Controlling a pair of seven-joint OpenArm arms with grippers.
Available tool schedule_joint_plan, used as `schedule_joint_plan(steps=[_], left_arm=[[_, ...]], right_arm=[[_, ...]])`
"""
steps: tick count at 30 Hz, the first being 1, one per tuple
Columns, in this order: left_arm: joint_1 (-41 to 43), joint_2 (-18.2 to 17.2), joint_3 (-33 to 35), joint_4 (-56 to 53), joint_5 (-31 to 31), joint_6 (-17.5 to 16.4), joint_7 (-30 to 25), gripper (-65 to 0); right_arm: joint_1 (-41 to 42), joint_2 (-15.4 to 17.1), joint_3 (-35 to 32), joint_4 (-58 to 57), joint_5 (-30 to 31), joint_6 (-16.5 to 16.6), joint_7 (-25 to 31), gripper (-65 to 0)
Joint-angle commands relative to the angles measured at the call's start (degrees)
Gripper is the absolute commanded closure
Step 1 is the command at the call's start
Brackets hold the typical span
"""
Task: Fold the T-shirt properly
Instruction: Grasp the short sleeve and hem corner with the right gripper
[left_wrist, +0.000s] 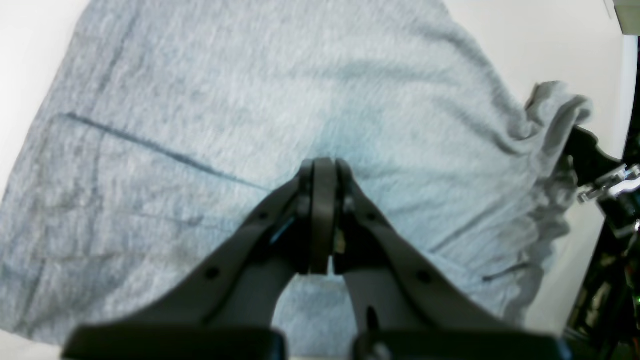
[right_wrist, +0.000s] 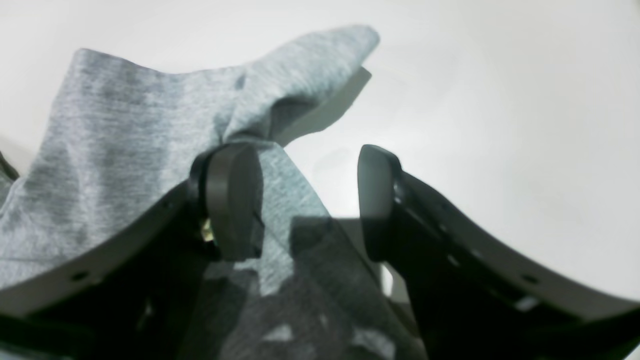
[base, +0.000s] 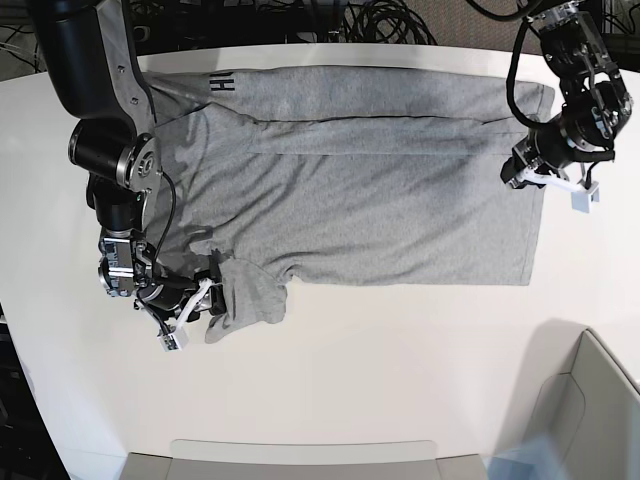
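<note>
The T-shirt (base: 380, 200) is soft heathered grey cloth, matt, with a fine knit grain and shallow creases. The surface (base: 400, 370) under it looks smooth, white and faintly satin. The left gripper (left_wrist: 324, 175) and the right gripper (right_wrist: 310, 200) have dark, matt, plastic-looking fingers, with smooth rounded pads (right_wrist: 234, 200).

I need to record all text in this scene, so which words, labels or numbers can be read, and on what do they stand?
"HI": black block capitals on the T-shirt, near its top edge in the base view; they run sideways and fold under the cloth, so the remaining letters are hidden.
No other text is readable: both wrist views show only plain grey cloth, and the left hand and right hand bear no markings.
</note>
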Motion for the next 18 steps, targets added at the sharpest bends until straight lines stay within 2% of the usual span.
schedule_joint_plan(steps=[1, 6, 9, 12, 18], left_arm=[[-2.0, -0.7, 0.0, 0.9, -0.9, 0.2, -0.2, 0.0], [-4.1, -0.8, 0.0, 0.9, -1.1, 0.2, -0.2, -0.3], [-4.9, -0.6, 0.0, 0.9, -1.1, 0.0, -0.2, -3.4], [-4.9, -0.3, 0.0, 0.9, -1.1, -0.1, -0.2, -3.4], [-4.9, -0.2, 0.0, 0.9, -1.1, -0.2, -0.2, -3.4]], right_arm=[[1.3, 0.5, -0.2, 0.2, -0.7, 0.5, -1.6, -32.7], [0.1, 0.7, 0.3, 0.5, -3.5, 0.5, -1.3, -32.7], [0.1, 0.7, 0.4, 0.8, -3.5, 0.6, -1.2, -32.7], [-0.1, 0.2, 0.4, 5.3, -3.4, 0.6, -1.2, -32.7], [-2.8, -4.1, 0.1, 19.7, -0.8, 0.6, -1.6, -32.7]])
